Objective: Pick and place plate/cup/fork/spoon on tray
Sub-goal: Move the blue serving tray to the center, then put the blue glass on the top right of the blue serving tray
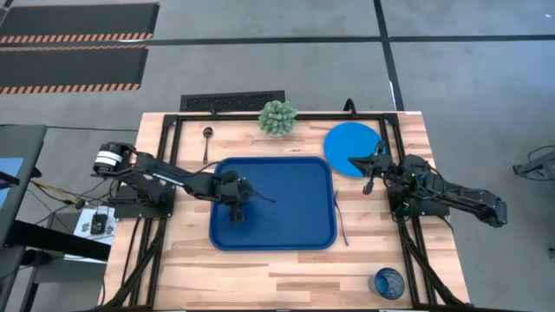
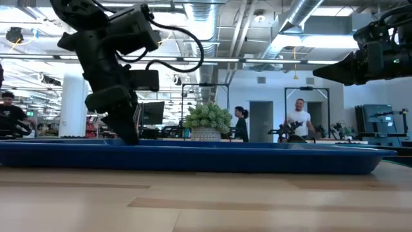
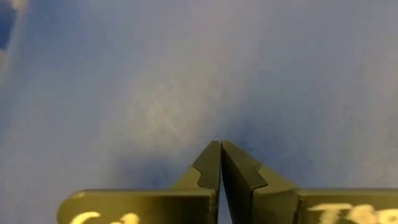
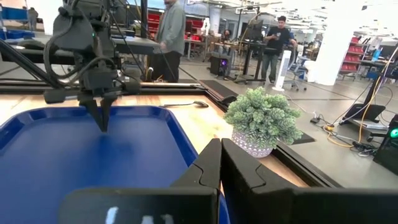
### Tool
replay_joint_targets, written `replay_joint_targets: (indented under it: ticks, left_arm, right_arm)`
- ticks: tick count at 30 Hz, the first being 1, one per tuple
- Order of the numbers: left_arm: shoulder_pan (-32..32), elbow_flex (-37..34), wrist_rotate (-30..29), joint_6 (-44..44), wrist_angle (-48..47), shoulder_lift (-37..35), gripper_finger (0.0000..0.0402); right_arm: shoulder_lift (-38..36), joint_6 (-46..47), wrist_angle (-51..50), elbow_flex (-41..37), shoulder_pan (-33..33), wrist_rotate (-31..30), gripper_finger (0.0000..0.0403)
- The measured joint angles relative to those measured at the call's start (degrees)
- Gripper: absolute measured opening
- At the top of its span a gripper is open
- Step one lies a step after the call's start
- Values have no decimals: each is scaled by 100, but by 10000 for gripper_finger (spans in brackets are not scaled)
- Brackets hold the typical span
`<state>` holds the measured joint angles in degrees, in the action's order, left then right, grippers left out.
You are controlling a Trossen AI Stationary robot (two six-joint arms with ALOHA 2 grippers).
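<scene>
blue tray (image 3: 124,93) fills left wrist view; high view alone shows cup (image 1: 389,282); both end effectors clenched, empty.

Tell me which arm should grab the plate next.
Right. The right gripper, fingers shut, hovers at the plate edge; the left gripper, also shut, points down into the tray, empty-handed and farther away.

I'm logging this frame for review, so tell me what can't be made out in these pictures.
- Fork: in the high view only a thin line beside the tray; tines too small to see.
- Spoon: tiny in the high view; bowl detail unreadable.
- Plate: its edge is covered by the right claw.
- Cup: contents unclear from above.
- Left claw: whether its shut tips touch the tray is unclear.
</scene>
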<state>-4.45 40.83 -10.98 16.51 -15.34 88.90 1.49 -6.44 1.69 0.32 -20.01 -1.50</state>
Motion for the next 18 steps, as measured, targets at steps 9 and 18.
replay_joint_targets:
  ticks: [9, 18]
  left_arm:
    - [81, -691, 786, -40, 1258, -1193, 0]
    - [247, -1778, 837, -334, 3215, -1936, 0]
  right_arm:
    - [0, 0, 0, 2, 0, -2, 33]
    - [0, 0, 2, 1, 0, -2, 33]
